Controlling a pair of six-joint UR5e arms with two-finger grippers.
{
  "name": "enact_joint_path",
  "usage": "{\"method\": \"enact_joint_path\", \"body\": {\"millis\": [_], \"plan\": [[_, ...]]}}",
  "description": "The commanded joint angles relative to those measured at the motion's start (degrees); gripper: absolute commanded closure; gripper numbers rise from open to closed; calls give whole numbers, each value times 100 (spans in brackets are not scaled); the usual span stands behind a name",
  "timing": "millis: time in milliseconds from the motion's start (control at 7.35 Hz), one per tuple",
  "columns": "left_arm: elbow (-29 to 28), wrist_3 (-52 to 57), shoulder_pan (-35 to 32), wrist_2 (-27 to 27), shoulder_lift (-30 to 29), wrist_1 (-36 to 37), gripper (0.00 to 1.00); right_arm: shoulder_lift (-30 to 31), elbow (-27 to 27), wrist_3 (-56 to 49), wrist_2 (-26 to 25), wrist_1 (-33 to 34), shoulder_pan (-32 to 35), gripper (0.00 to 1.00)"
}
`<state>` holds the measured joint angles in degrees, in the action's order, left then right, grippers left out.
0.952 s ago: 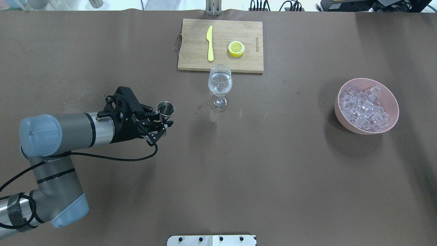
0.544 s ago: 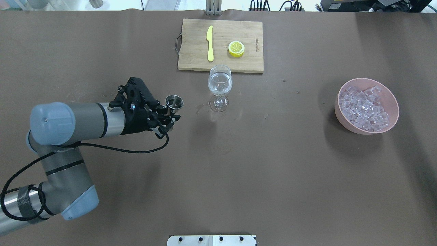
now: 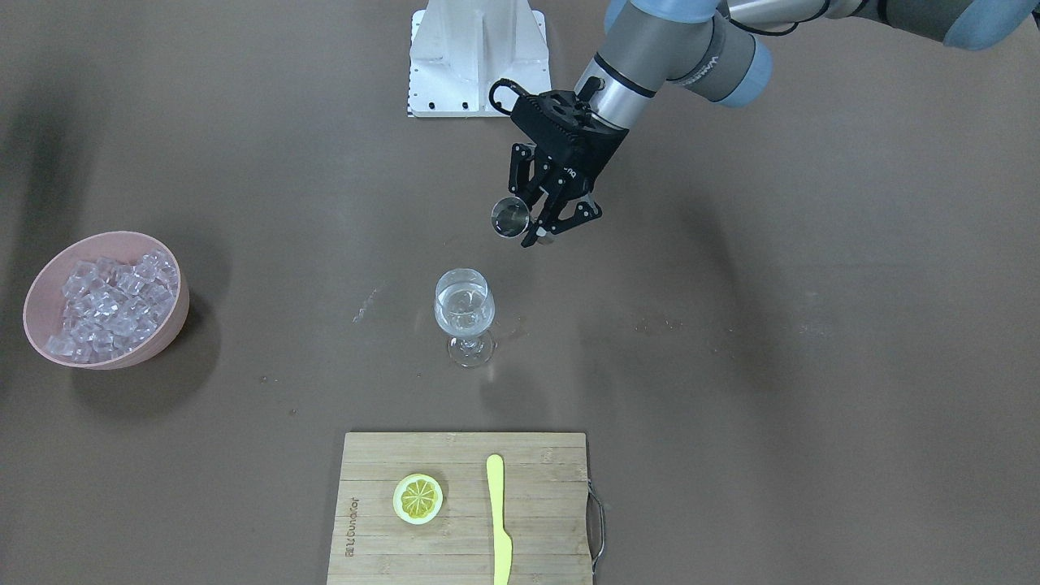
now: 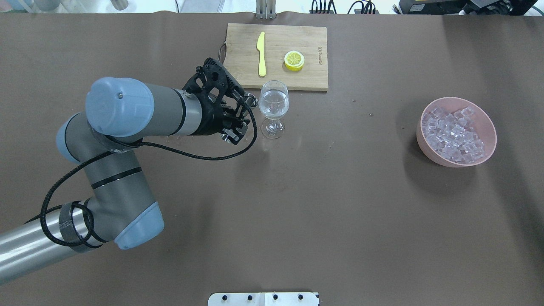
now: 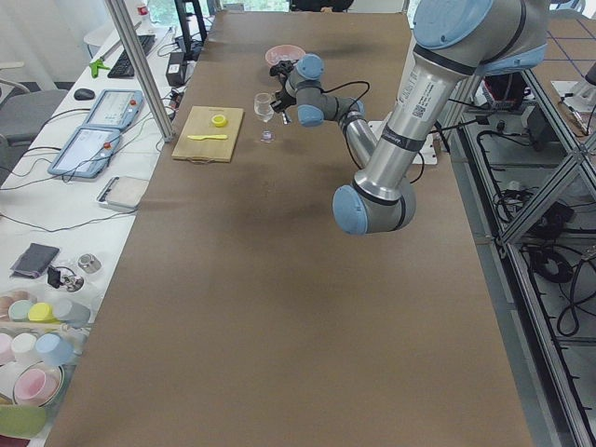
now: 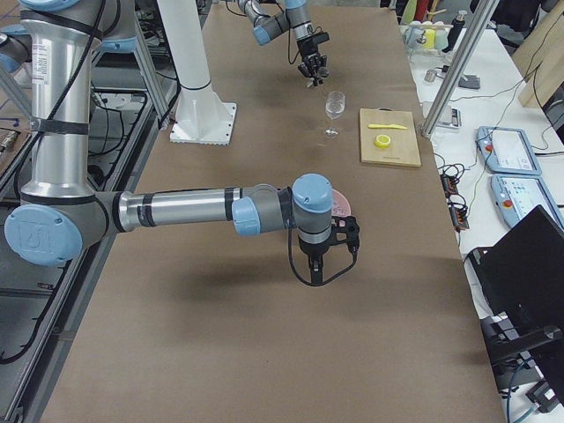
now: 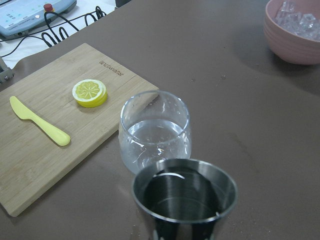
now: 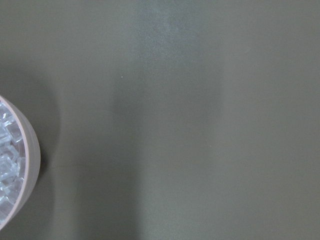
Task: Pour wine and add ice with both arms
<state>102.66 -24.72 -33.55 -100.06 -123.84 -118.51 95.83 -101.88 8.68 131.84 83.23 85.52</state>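
A big brown counter point(image 4: 340, 212) fills the room, with desks and wires past its far edge.

From the left edge the left arm point(image 4: 161, 110) reaches toward the middle of the counter. Its left fingers point(image 3: 536, 219) are closed tight on a small metal cup point(image 7: 184, 200) and hold it up in the air. The mouth of the cup faces up. The inside looks dark, and I cannot tell if anything is in it. The cup is just beside the rim of a glass point(image 4: 274, 104), on the side of the left edge.

The glass stands upright near the middle of the counter. The wine point(image 3: 463, 313) is in it, clear like water, and fills only the low part.

Just past the glass, by the far edge, lies a wooden board point(image 4: 276, 78). On it are a yellow knife point(image 4: 261, 53) and a lemon slice point(image 4: 294, 60), a little apart.

Near the right edge sits a pink bowl point(image 4: 450, 163). The ice point(image 4: 454, 134) is heaped inside it, many small clear cubes.

The right arm point(image 6: 176, 210) shows only from the side. It hangs near the bowl. I cannot tell if its right fingers point(image 6: 337, 242) are wide or narrow.
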Motion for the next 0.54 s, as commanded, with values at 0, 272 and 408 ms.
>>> {"method": "enact_joint_path", "body": {"millis": [0,272,408], "plan": [[-158,-33,-63,-14,-158,205,100,-3,2,19,0,0,0,0],[-308,-182,-72,-66,-430,485,100,-3,2,19,0,-9,0,0],[-343,-183,-72,-84,-448,591,100,-3,2,19,0,0,0,0]]}}
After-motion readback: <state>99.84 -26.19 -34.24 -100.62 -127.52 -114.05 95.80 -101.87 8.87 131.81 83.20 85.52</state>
